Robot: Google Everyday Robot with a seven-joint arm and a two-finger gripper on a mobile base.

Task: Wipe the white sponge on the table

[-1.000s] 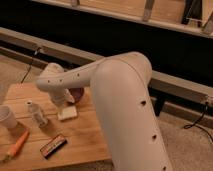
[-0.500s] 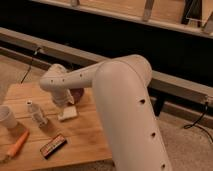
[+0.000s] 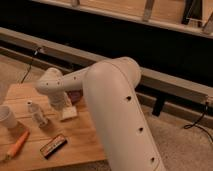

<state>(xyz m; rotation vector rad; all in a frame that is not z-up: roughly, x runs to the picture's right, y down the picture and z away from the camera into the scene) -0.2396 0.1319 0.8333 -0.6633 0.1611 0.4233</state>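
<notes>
Down low with the gripper (image 3: 60,103) at the far middle of the table (image 3: 87,142), tucked beneath the white wrist; impossible to tell whether open or closed, or whether holding anything. Just beside it, toward the right of the view, the white sponge (image 3: 69,112), flat on the wood; whether the gripper's tip touches it can't be made out. Judged as before the wipe or early in it: unclear whether the sponge has been met, no wiped streak to point at, most or all of the rubbing left to do. Further out on the honey-coloured planks: a pale cup (image 3: 6,118) at the left edge, a small shaker-like bottle (image 3: 38,116), an orange carrot-shaped piece (image 3: 18,144), a dark bar with orange edge (image 3: 53,146). Beyond, speckled carpet (image 3: 175,145), a long grey rail (image 3: 175,84), dark panelling behind, a trailing cable (image 3: 196,121).
</notes>
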